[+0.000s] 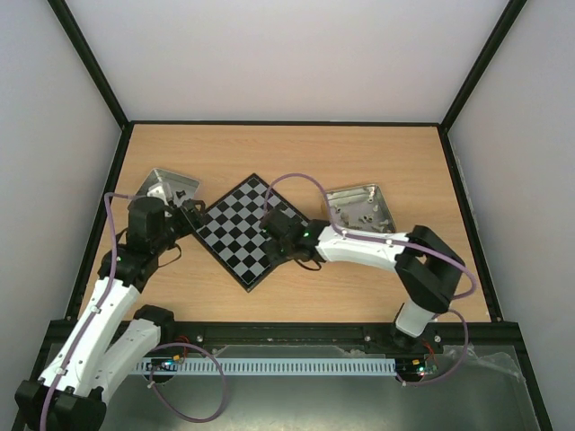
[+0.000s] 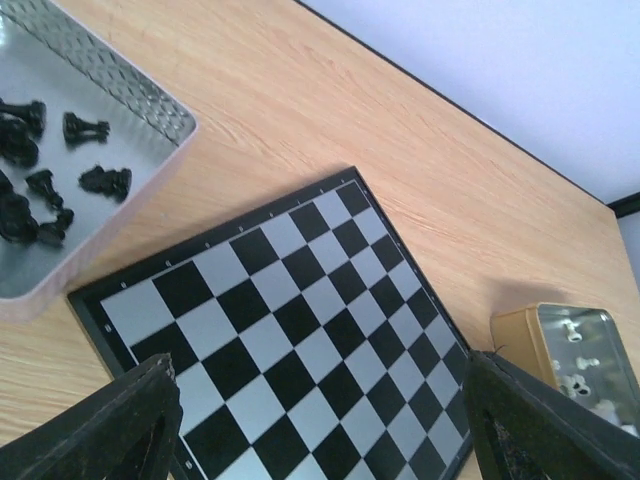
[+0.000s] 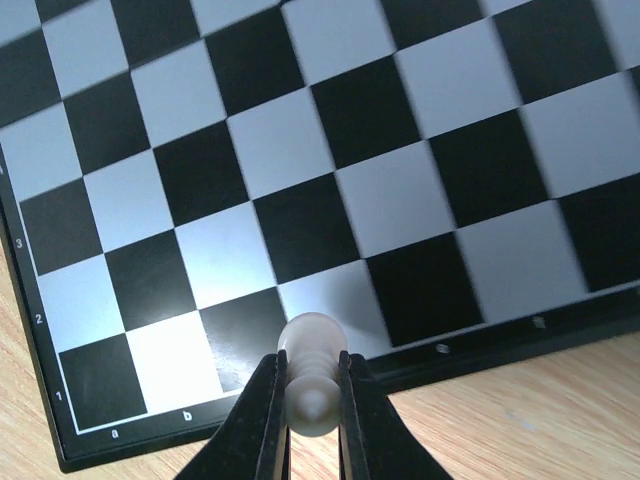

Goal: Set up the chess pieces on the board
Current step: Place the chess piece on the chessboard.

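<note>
The chessboard (image 1: 247,229) lies as a diamond on the table and has no pieces on it; it also shows in the left wrist view (image 2: 290,320) and the right wrist view (image 3: 300,150). My right gripper (image 3: 312,400) is shut on a cream chess piece (image 3: 312,385) and holds it above the board's first row, near the near edge. In the top view the right gripper (image 1: 272,242) is over the board's lower right side. My left gripper (image 2: 320,425) is open and empty at the board's left corner (image 1: 191,218).
A metal tray (image 1: 157,184) at the left holds black pieces (image 2: 60,170). A second metal tray (image 1: 346,199) right of the board holds cream pieces (image 1: 364,214), also in the left wrist view (image 2: 580,365). Black frame rails edge the table.
</note>
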`<state>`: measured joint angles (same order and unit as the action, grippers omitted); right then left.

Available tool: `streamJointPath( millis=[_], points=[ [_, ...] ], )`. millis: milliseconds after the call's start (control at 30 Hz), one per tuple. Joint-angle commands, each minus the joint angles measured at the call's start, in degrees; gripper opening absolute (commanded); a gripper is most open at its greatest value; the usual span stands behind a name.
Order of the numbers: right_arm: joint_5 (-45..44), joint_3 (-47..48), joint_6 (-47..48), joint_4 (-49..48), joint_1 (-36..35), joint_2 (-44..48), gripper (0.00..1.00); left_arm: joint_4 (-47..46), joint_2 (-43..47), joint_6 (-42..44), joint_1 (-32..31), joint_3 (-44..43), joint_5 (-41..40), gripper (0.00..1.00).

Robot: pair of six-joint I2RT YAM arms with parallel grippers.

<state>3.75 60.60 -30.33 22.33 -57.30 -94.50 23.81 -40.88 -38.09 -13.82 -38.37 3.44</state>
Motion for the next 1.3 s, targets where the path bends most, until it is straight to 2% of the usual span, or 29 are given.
streamJointPath(
  millis=[0,167,467,800,900,1167,1267],
  points=[
    [0.55,4.14,-1.23,2.28,-2.53,-5.06,0.06,-2.54,-0.64,4.04,-0.08,-2.12,-4.33,0.79],
    [-1.80,6.79,-2.29,4.71,-3.49,-8.68,0.07,-5.00,-0.60,4.75,-0.06,-0.93,-4.92,0.80],
    [-2.08,9.73,-2.64,8.00,-3.47,-9.39,0.29,-5.45,-1.66,6.00,-0.06,-0.63,-6.67,0.81],
    [-2.08,11.90,-4.07,7.27,-3.49,-11.04,0.40,-4.86,-1.01,6.01,-0.05,-0.48,-7.66,0.83],
    [-2.59,11.96,-4.45,7.24,-3.47,-11.77,0.39,-4.32,-1.13,6.06,-0.04,-0.69,-7.66,0.84],
    [-3.41,11.77,-4.33,7.69,-3.48,-11.96,0.16,-4.48,-1.60,5.61,-0.02,-0.49,-7.60,0.84],
    [-6.27,11.38,-5.17,8.49,-3.52,-11.12,0.13,-4.56,-1.66,5.50,-0.03,-0.50,-7.57,0.84]
  ],
)
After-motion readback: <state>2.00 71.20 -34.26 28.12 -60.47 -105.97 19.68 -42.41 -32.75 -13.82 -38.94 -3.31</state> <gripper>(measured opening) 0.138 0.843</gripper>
